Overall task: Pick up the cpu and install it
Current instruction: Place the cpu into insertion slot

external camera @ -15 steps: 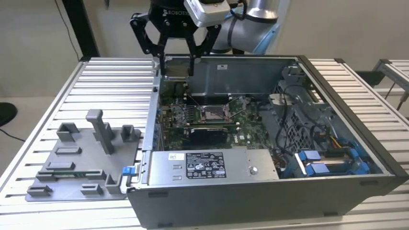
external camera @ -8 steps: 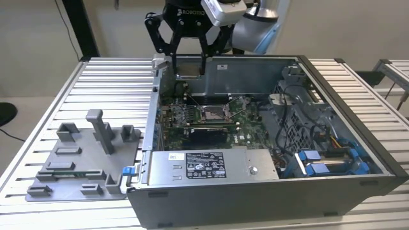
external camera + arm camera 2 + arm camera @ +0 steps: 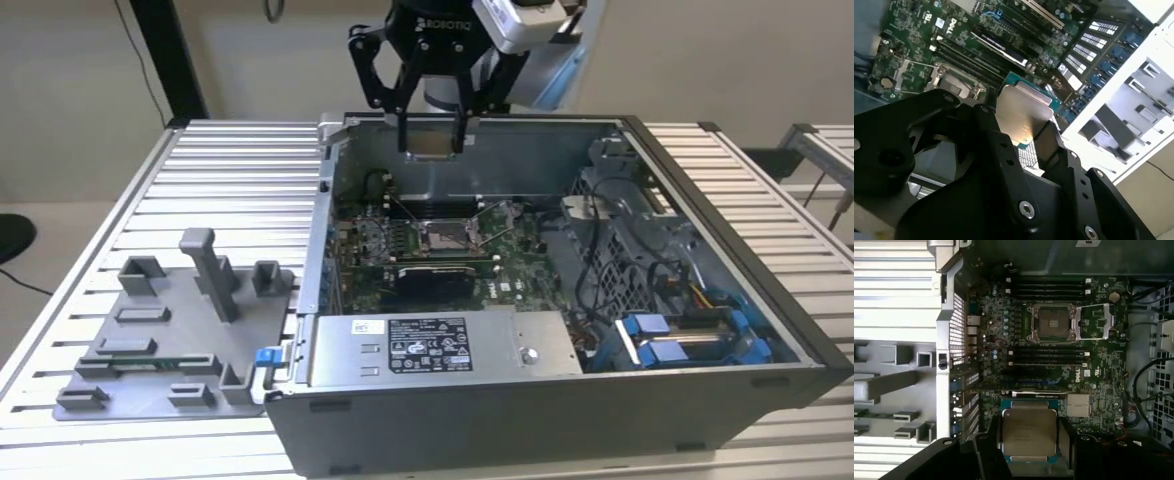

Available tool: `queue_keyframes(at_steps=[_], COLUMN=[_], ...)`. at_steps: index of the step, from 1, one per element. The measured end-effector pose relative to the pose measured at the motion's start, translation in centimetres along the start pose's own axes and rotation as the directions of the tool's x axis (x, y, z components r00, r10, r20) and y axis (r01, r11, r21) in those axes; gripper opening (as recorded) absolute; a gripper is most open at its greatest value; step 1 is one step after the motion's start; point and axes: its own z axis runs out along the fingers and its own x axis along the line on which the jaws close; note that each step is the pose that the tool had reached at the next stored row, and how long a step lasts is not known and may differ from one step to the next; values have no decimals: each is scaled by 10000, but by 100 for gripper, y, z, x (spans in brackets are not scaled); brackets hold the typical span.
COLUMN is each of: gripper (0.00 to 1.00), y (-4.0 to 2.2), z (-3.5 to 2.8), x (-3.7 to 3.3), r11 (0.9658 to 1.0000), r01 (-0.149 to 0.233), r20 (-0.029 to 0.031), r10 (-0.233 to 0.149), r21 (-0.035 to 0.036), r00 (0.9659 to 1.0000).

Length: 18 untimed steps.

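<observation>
The cpu point(image 3: 431, 144), a thin square chip with a silvery top and green edge, hangs in the air above the back of the open computer case point(image 3: 747, 250). My gripper point(image 3: 431, 138) is shut on it, one black finger on each side. Both wrist views show the cpu point(image 3: 1029, 430) point(image 3: 1021, 110) clamped between the fingers point(image 3: 1066, 440). The motherboard's socket point(image 3: 447, 236) point(image 3: 1050, 324) lies open below, its metal load plate point(image 3: 1100, 322) folded back. In the exterior view the chip is higher than the socket and toward the case's rear wall.
A large silver labelled power-supply box point(image 3: 427, 345) fills the case's near side. Cables and blue connectors point(image 3: 681, 330) crowd the exterior view's right. A grey plastic tray with upright blocks point(image 3: 160, 340) sits on the slatted table at the exterior view's left. Memory slots point(image 3: 1049, 357) flank the socket.
</observation>
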Motion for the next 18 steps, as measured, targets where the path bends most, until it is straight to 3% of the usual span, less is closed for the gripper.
queue_keyframes(at_steps=[6, 13, 18], gripper=[0, 0, 0], y=[26, 36, 214], z=[-4, -3, -2], x=[-202, -228, -228], r11=[10000, 10000, 10000], r01=[0, 5, 4], r20=[0, 1, 0], r10=[0, -5, -4], r21=[1, -2, 0], r00=[10000, 10000, 10000])
